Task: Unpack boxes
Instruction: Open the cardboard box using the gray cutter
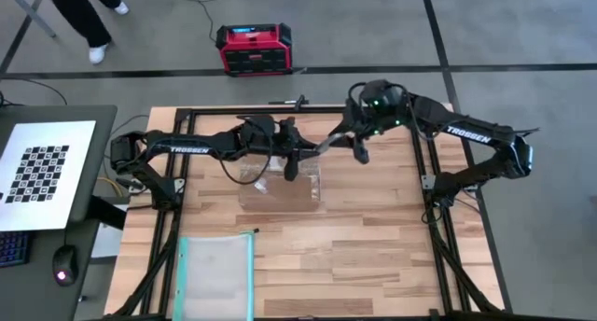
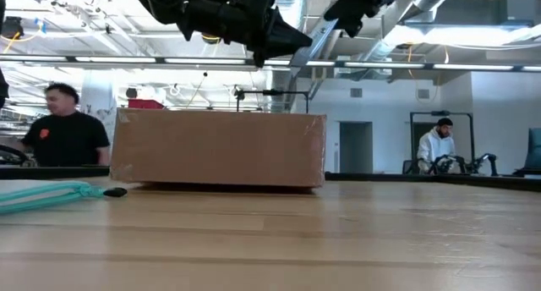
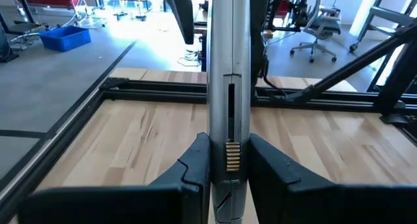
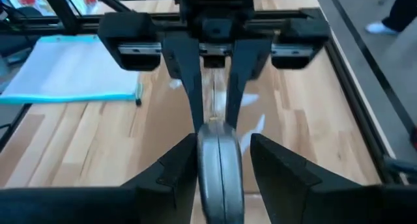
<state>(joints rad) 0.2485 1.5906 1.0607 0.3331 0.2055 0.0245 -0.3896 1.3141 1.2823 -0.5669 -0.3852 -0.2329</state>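
Left tool clamped on silver knife, up over box. Right tool straddles knife's far end; not gripping yet. Box sits mid-desk, taped shut. Prob. light, stiff cardboard w/ slick tape; steady it by a side wall.

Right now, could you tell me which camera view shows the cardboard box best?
The low view: the cardboard box shows its whole side, unobstructed. From above, the arms partly cover it. The right wrist view catches only its top behind the grippers; the left wrist view misses it.

Wooden table bears cardboard box, plastic pouch.
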